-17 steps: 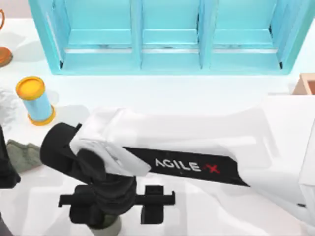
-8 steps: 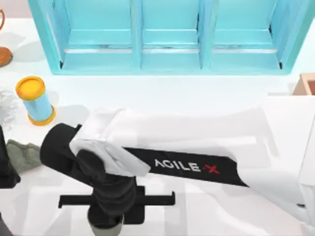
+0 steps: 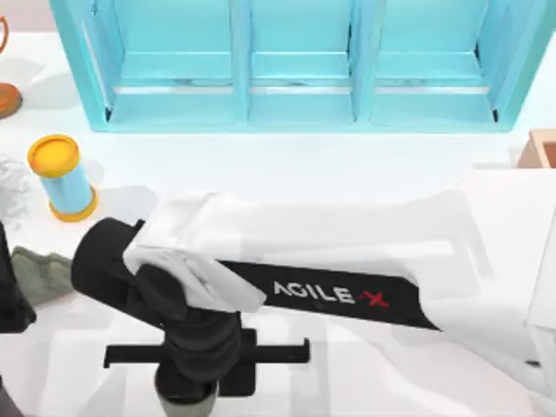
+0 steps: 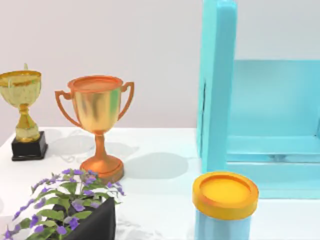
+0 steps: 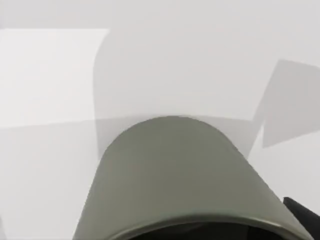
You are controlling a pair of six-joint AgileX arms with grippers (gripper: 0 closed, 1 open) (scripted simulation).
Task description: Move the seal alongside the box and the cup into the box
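Cup [image 5: 175, 175] sits at the bottom edge of the top view, left of centre, under the right gripper [image 3: 193, 382]; the wrist view shows its olive wall up close. Cannot tell whether the fingers are clamped on it. Box [image 3: 540, 148] corner lies at far right edge, well apart. Risks, as judged: a weak grip drops the cup on the long carry; the arm's swing clips the blue-and-yellow cylinder [image 3: 61, 178]. Left arm parked at left edge.

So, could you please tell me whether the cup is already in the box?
No. The cup sits under the right claw near the table's front left; the box is at the right edge.
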